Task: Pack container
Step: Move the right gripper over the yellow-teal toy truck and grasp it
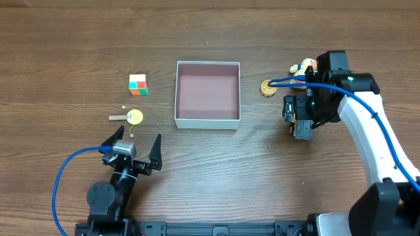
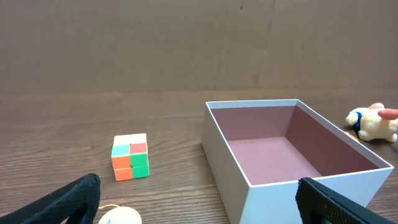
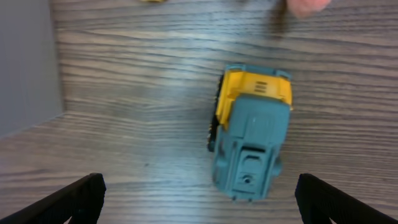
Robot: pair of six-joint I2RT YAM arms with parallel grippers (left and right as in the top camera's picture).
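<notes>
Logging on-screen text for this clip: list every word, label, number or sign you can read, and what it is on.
None can be read. The container, the colour cube and the toy truck show no lettering; the truck's moulded details are too blurred to tell.

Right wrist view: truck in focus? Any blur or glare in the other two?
Right wrist: toy truck slightly soft, top edge of frame blurred; left wrist: container and colour cube crisp, no glare; overhead: even light, faint shadows only.
</notes>
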